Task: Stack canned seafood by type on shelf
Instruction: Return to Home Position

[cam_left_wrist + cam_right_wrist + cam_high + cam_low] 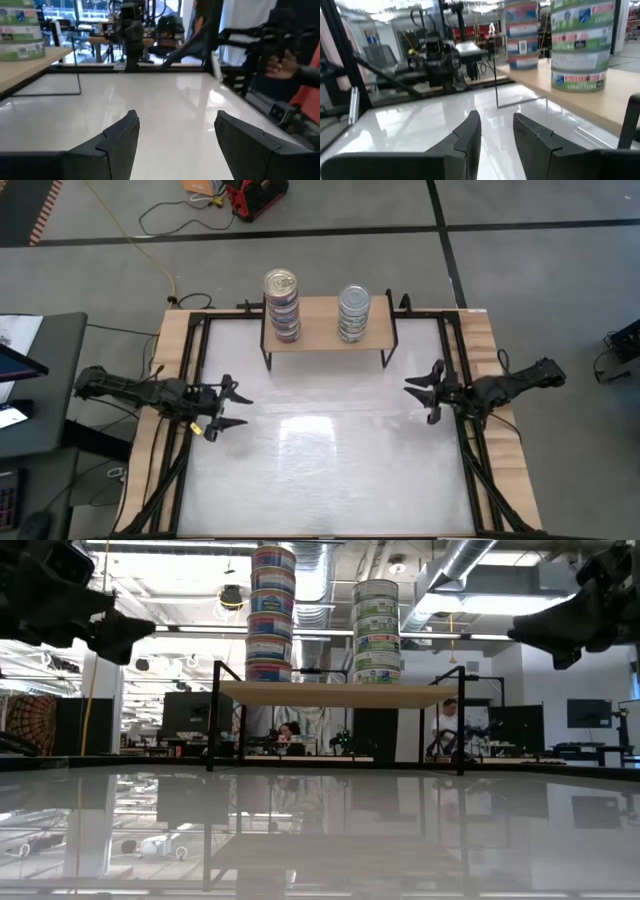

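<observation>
This is a robotics lab in an open industrial hall: bare silver ducts (455,575) and strip lights cross the ceiling, and the grey concrete floor (540,290) carries black tape lines. From the white table (330,480), a red tool case (255,195) lies at 11 o'clock and a dark desk (50,350) with screens stands at 9 o'clock. At 12 o'clock, a person (290,732) sits among monitors, and another arm rig (131,30) stands nearby.

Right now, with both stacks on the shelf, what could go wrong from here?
The gold-lidded stack and silver-lidded stack are tall and narrow; a knock to the shelf could topple them.
The left claw and right claw hang open at stack height; a sweep toward the shelf might clip one.
</observation>
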### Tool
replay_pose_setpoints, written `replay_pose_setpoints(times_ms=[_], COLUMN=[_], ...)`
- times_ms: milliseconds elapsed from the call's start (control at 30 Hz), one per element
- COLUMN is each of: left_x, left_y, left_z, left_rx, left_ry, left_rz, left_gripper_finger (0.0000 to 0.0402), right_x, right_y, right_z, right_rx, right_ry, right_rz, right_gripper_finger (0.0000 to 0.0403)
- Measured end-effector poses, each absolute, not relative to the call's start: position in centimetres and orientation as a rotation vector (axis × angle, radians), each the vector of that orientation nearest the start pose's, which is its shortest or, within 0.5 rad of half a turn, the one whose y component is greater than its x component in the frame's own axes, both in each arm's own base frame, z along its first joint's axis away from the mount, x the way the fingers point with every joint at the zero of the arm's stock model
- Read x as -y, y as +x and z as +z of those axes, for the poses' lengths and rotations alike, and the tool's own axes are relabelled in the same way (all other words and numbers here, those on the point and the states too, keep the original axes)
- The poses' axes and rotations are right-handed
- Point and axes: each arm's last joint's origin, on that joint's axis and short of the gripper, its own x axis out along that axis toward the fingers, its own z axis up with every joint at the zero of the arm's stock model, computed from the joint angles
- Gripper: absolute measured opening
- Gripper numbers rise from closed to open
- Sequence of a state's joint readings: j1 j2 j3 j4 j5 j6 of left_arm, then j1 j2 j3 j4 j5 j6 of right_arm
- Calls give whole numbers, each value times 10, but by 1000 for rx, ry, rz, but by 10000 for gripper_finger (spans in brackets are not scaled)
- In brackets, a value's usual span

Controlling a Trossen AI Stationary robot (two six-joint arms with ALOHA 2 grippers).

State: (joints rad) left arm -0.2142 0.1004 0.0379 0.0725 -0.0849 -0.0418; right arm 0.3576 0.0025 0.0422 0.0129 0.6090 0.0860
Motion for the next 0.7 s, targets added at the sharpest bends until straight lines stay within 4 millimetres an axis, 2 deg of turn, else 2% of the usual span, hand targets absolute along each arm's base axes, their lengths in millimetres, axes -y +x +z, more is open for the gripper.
replay_pose_setpoints(times_ms=[300, 700], left_x=[15, 15], left_y=[101, 101], left_z=[173, 171], left_rx=[-14, -30], left_ry=[-13, -15], left_rz=[29, 27], left_gripper_finger=[249, 249], right_x=[-16, -16], right_y=[90, 90], right_z=[176, 175], right_rx=[21, 15], right_ry=[104, 98], right_rz=[-251, -251], right_gripper_finger=[141, 141])
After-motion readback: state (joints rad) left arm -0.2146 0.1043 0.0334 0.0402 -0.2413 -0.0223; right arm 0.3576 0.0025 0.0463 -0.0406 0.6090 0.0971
